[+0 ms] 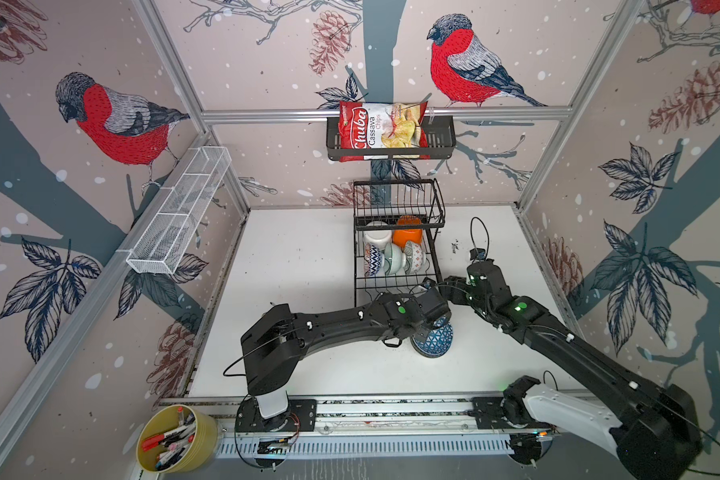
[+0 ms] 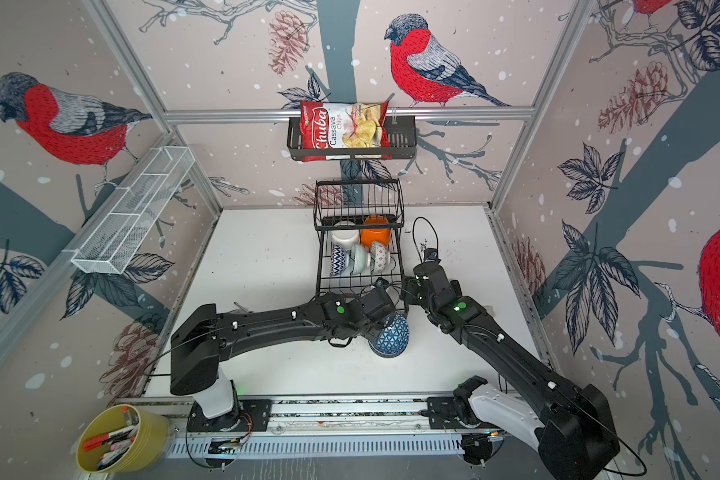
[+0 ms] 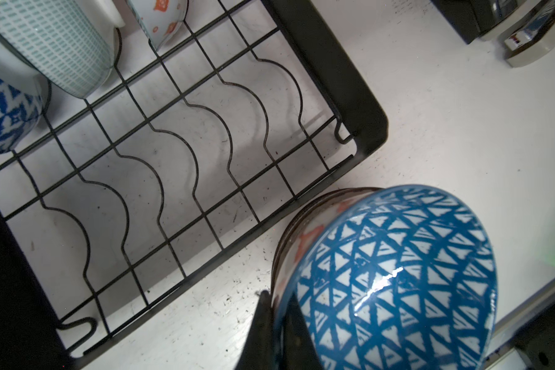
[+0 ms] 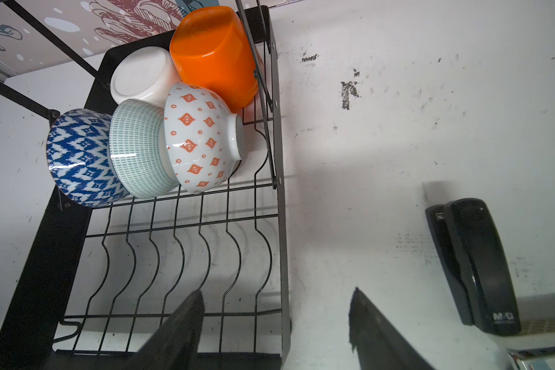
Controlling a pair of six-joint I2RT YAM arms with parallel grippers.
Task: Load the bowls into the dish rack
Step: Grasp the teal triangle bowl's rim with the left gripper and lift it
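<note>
yellow pen tub [image 1: 177,438] at 7 o'clock in a top view, white table [image 1: 300,257] beyond, dish rack [image 1: 355,266] at 12. left wrist view: left gripper [image 3: 277,307] clamped on the rim of the blue triangle bowl [image 3: 398,282], beside the rack. right wrist view: right gripper [image 4: 276,293] wide, empty, over the rack's edge; five bowls [image 4: 138,147] inside.

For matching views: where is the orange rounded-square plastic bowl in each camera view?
In a top view: orange plastic bowl, far end of black wire dish rack.
In a top view: bowl, same place.
Left wrist: not in it.
Right wrist: bowl beside plain white bowl.
Shared landmark: the rack.
</note>
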